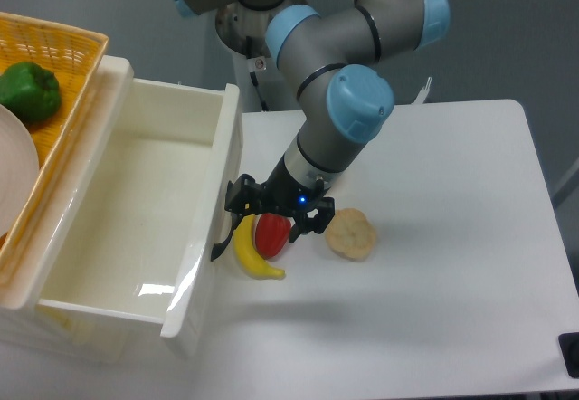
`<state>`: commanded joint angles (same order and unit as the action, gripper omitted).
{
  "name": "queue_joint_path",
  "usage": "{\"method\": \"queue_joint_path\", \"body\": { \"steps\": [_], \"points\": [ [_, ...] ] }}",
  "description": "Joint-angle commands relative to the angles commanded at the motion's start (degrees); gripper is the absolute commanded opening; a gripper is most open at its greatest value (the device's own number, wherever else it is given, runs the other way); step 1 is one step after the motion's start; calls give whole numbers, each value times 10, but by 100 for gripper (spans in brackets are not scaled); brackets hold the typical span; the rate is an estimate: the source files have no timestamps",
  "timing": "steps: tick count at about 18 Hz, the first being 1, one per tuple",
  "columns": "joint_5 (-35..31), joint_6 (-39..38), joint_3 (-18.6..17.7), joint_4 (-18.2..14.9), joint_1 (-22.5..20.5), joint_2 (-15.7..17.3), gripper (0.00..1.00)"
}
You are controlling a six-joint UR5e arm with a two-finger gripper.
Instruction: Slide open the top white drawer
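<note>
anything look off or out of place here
Nothing is spilled or damaged. The top white drawer is pulled far out and empty. The gripper hovers by its front, high over a banana and a red fruit lying loose on the table.

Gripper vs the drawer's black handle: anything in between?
Little shows between: the gripper sits just right of the top white drawer's black handle. Banana and red fruit lie below it.
</note>
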<state>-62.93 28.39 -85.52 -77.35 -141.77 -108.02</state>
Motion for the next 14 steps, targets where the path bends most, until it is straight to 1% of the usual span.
{"method": "queue_joint_path", "body": {
  "steps": [1,4,6,8,9,12,14],
  "points": [
    [-2,0,3,8,0,0,100],
    [-17,2,3,53,1,-1,100],
    [-47,3,3,69,1,-3,100],
    [-86,14,3,75,0,-6,100],
    [-102,32,4,76,-1,-12,100],
    [-144,118,4,75,-18,-32,100],
    [-156,161,4,75,-38,-44,100]
  ]
}}
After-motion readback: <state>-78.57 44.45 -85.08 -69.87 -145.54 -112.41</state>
